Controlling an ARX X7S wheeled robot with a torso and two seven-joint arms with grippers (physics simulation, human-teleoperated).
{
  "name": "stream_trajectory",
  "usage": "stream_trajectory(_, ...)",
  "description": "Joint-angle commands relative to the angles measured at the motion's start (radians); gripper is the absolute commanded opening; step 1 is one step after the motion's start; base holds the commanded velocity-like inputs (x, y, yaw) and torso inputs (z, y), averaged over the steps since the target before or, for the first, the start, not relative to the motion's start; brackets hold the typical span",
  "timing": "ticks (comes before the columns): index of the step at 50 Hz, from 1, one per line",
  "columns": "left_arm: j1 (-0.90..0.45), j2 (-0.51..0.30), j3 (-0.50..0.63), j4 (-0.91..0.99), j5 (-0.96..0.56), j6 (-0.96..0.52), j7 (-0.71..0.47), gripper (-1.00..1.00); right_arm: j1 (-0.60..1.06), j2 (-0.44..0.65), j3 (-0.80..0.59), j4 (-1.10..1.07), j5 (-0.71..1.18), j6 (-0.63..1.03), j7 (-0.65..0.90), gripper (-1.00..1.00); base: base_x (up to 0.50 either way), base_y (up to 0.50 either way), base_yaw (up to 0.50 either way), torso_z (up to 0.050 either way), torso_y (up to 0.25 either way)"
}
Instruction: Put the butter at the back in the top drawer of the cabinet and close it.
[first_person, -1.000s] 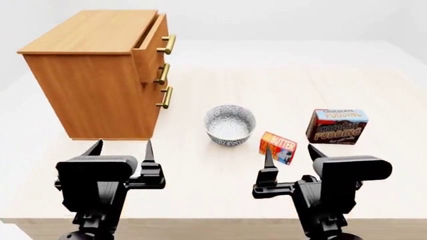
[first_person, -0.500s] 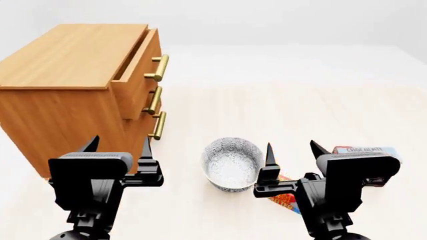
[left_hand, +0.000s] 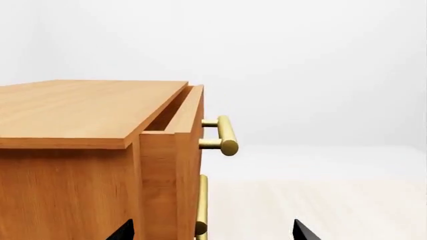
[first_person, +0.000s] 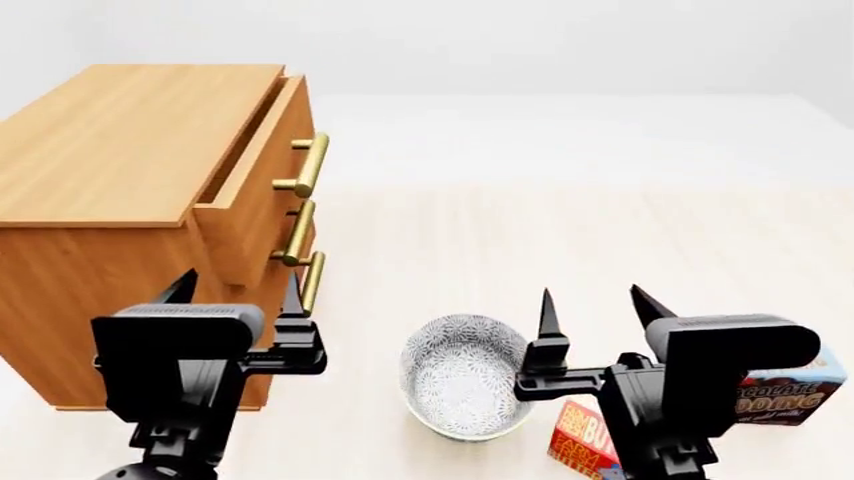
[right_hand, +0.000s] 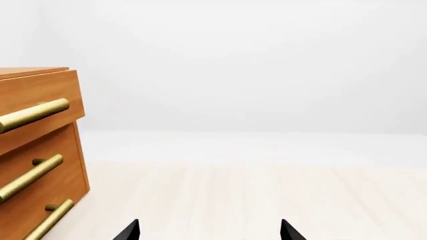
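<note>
The view has closed in on the light-brown wooden cabinet (first_person: 120, 190), whose uppermost drawer with a brass bar handle (first_person: 254, 185) now looms larger at the left, standing slightly open. The small red-orange butter box (first_person: 583, 445) now appears near the lower right of the view, beside the patterned white bowl (first_person: 465, 375). The left gripper (first_person: 234, 290) and right gripper (first_person: 590, 308) both hang wide apart and empty, so grasping has yet to begin.

The cabinet (first_person: 94, 190) is light-brown wood with brass handles (first_person: 304, 165); the bench (first_person: 561, 240) is pale wood. The bowl (first_person: 465, 375) has a fine grey-white speckle. The butter (first_person: 585, 445) is red-orange, the pudding box (first_person: 790, 398) brown and blue, both grippers black.
</note>
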Motion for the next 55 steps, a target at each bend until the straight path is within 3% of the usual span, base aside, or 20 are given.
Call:
stream_trajectory(1, -0.045, -0.012, -0.013, 0.052, -0.056, -0.117, -0.024, 1.0, -0.048, 0.009, 0.013, -0.026, -0.001, -0.024, 0.01, 1.0, 0.0, 0.0, 0.0, 0.0, 0.0)
stream_trajectory(14, -0.198, -0.021, -0.077, 0.138, -0.196, -0.341, -0.049, 1.0, -0.088, 0.018, 0.037, -0.009, 0.018, -0.059, -0.007, 1.0, 0.0, 0.0, 0.0, 0.0, 0.0)
stream_trajectory(31, -0.568, 0.049, -0.293, 0.179, -0.478, -0.797, -0.162, 1.0, -0.109, 0.028, 0.055, -0.015, 0.038, -0.082, -0.013, 1.0, 0.0, 0.0, 0.0, 0.0, 0.0)
stream_trajectory(45, -0.852, -0.053, -0.194, -0.136, -0.914, -0.808, -0.554, 1.0, -0.107, 0.035, 0.046, -0.002, 0.044, -0.084, -0.014, 1.0, 0.0, 0.0, 0.0, 0.0, 0.0)
stream_trajectory(55, -1.041, -0.089, -0.056, -0.372, -0.984, -0.794, -0.639, 1.0, -0.106, 0.042, 0.045, -0.003, 0.052, -0.08, -0.012, 1.0, 0.0, 0.0, 0.0, 0.0, 0.0)
